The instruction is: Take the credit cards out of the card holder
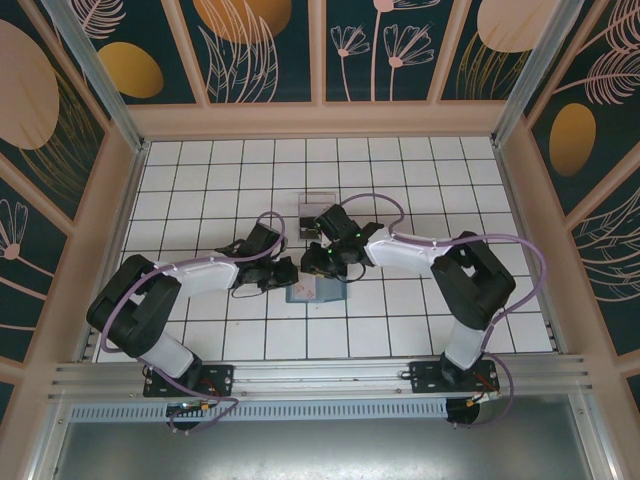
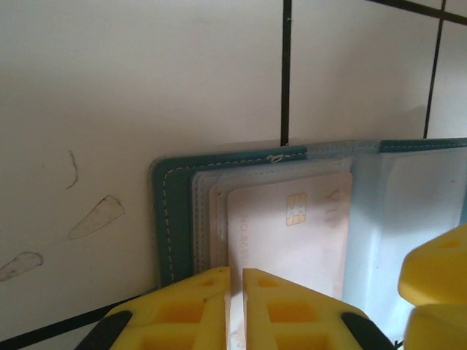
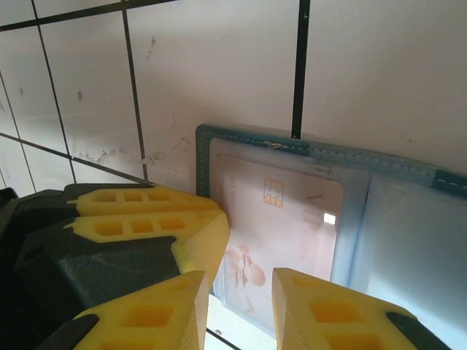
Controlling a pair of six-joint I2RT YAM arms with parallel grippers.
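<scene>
The slate-blue card holder (image 1: pixel 326 292) lies open on the white tiles, with both grippers over it. A pale credit card (image 2: pixel 292 233) with a gold chip sits in its left clear pocket (image 3: pixel 284 211). My left gripper (image 2: pixel 236 310) is shut to a narrow slit, its tips at the near left part of the card holder (image 2: pixel 175 211), over the card's left edge. My right gripper (image 3: pixel 241 310) stands partly shut just above the card's near edge, its jaws apart with nothing pinched. The left gripper's yellow fingers (image 3: pixel 146 219) reach in from the left. In the top view the left gripper (image 1: pixel 283 272) and the right gripper (image 1: pixel 312 262) almost meet.
A clear plastic tray (image 1: pixel 318 211) stands one tile behind the card holder. A yellow finger of the right gripper (image 2: pixel 438 281) crowds the lower right of the left wrist view. Dark teal walls (image 1: pixel 320 120) ring the tiled floor.
</scene>
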